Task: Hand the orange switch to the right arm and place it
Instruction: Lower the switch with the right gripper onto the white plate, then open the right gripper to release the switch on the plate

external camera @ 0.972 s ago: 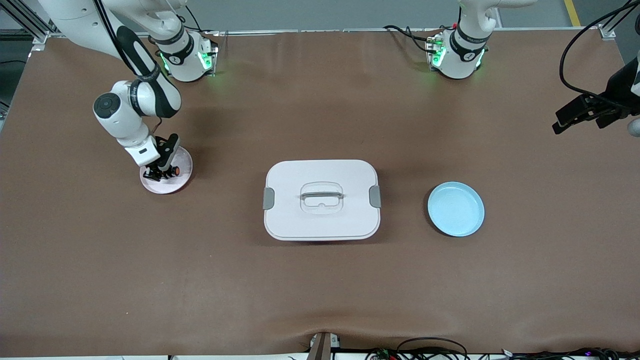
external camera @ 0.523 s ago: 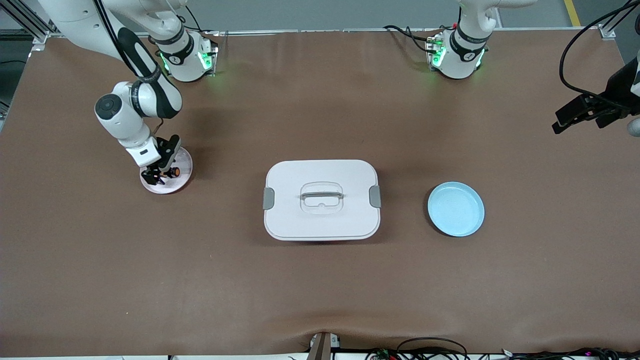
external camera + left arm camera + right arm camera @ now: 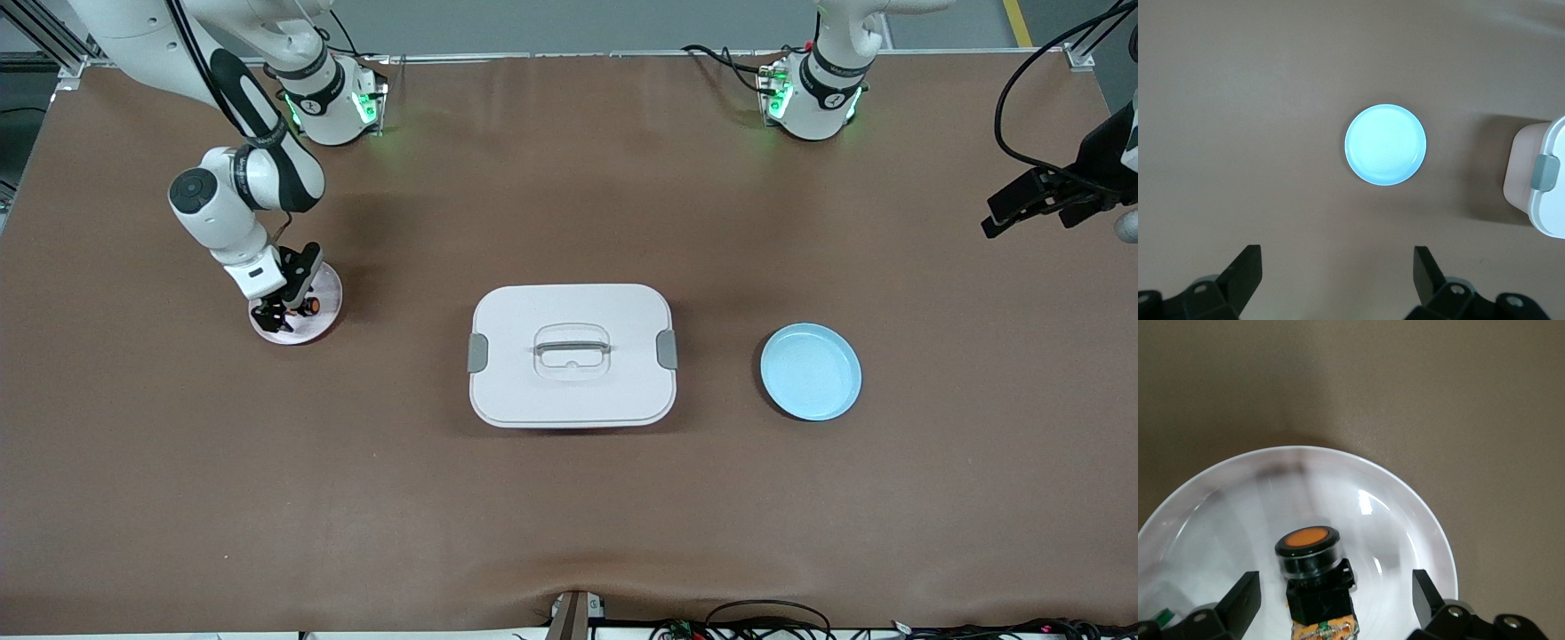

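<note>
The orange switch (image 3: 308,305) lies on its side in the small white plate (image 3: 327,286) toward the right arm's end of the table. In the right wrist view the switch (image 3: 1313,567) shows its orange round end, black body and orange base on the plate (image 3: 1405,513). My right gripper (image 3: 283,311) is open just above the plate, with one finger on each side of the switch (image 3: 1336,600) and not touching it. My left gripper (image 3: 1338,273) is open and empty, high over bare table beside the blue plate (image 3: 1385,144).
A white lidded box (image 3: 572,354) with grey clips and a handle stands mid-table. The empty blue plate (image 3: 810,371) lies between it and the left arm's end. A black part of the left arm (image 3: 1036,200) hangs at that table end.
My right gripper has lifted slightly off the white plate with its fingers open. The switch stays in the plate. The left arm has not moved.
</note>
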Tool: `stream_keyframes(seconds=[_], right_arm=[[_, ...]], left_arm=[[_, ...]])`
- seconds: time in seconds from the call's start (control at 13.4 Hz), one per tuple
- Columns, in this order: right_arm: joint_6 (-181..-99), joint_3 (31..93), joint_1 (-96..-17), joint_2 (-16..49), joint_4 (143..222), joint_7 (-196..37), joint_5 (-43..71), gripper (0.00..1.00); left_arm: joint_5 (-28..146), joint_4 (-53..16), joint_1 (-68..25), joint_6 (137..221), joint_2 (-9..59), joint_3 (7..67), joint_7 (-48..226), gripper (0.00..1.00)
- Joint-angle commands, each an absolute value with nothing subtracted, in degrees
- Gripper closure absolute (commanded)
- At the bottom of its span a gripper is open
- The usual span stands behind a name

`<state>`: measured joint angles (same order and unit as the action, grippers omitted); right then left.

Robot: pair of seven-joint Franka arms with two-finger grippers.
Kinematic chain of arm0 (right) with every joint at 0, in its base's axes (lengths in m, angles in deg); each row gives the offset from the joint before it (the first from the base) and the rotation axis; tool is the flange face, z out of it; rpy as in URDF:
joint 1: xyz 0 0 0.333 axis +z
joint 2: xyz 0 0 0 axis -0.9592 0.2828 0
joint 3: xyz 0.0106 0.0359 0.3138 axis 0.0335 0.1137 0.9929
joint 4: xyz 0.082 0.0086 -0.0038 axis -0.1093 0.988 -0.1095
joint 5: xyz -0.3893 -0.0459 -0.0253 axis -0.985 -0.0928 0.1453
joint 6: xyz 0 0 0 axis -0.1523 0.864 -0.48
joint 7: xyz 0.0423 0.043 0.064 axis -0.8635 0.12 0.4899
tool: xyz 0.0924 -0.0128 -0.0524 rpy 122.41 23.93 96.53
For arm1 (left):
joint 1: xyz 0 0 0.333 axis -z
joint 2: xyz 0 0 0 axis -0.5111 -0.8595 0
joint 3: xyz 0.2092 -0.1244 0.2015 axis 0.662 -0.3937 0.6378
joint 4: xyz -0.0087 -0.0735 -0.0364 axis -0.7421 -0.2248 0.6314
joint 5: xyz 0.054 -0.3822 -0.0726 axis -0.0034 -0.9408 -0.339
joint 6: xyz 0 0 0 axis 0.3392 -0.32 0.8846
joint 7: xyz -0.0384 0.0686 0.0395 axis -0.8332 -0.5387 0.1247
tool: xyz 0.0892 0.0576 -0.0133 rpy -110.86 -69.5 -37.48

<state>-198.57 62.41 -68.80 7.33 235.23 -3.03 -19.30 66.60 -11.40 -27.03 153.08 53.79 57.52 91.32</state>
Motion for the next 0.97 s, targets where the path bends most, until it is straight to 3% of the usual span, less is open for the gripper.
stream_keyframes(seconds=[0.0,0.6,0.9], right_arm=[[-197.13,62.92,-68.3,7.69,233.9,-4.42,-19.15,0.0],[-188.34,64.07,-68.3,5.94,231.18,-7.5,-19.07,0.0],[-177.9,64.07,-68.04,3.04,227.23,-10.4,-19.07,0.0]], left_arm=[[66.78,-9.88,-26.7,151.78,53.27,57.71,91.03,0.0],[66.78,-9.88,-26.78,151.7,53.18,57.71,91.21,0.0],[66.78,-9.88,-26.78,151.7,53.18,57.71,91.3,0.0]])
